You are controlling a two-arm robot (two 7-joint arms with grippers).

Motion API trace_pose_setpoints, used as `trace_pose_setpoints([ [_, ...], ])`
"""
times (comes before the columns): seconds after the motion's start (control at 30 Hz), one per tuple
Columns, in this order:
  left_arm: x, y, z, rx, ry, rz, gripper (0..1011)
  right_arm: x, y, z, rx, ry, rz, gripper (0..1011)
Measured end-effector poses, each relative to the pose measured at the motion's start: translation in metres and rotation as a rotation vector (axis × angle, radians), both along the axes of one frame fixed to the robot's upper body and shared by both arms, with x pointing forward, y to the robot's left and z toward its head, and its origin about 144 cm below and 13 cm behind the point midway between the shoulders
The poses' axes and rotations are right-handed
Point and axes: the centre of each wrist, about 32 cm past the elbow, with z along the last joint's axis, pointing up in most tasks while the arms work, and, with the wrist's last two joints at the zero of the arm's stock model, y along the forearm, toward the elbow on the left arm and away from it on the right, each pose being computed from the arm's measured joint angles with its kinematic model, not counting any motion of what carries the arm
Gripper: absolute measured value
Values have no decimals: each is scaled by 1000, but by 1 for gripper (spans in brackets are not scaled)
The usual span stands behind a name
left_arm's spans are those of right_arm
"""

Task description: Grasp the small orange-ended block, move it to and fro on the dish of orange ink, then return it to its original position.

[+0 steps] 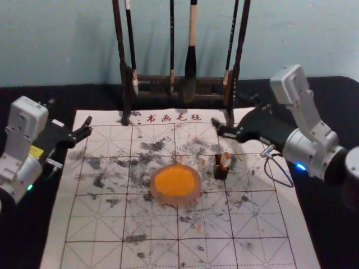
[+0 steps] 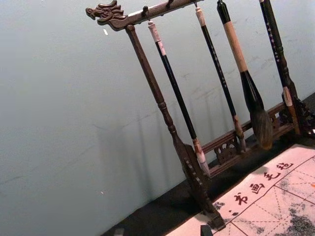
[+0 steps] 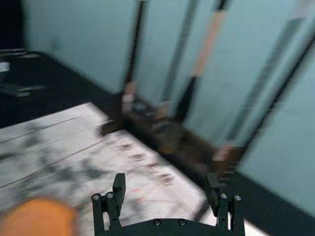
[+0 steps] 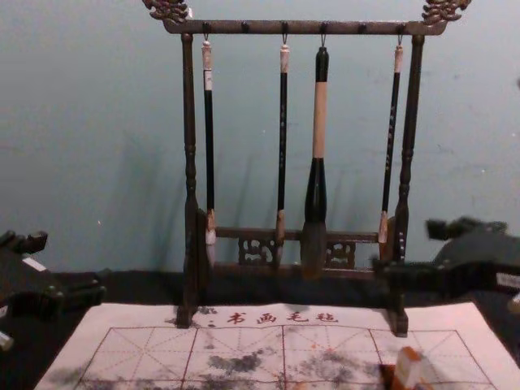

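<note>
Wall (image 1: 67, 45): flat, pale blue-green, beyond the black right hand (image 1: 234, 111)
Desk (image 1: 331, 95): black-covered, below that hand
Rack (image 4: 223, 28): dark carved wood, beyond it, leftward

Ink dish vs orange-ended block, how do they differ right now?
Shape: ink dish is round and low; block is narrow, slightly tilted.
Size: dish is much wider than block.
Support: dish sits directly on the mat; block stands in a small dark holder.
Shared: both show orange.
</note>
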Motion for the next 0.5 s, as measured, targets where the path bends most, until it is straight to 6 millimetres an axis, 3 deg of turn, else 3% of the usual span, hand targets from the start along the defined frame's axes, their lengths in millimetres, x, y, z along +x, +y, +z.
trace_pose_setpoints([
  [0.23, 0, 0, 0, 0, 0, 0, 1001, -11, 4, -32, -30, -105, -225, 1002],
  [0.5, 0, 0, 0, 0, 0, 0, 1001, -17, 7, -58, -70, -69, -297, 1002],
])
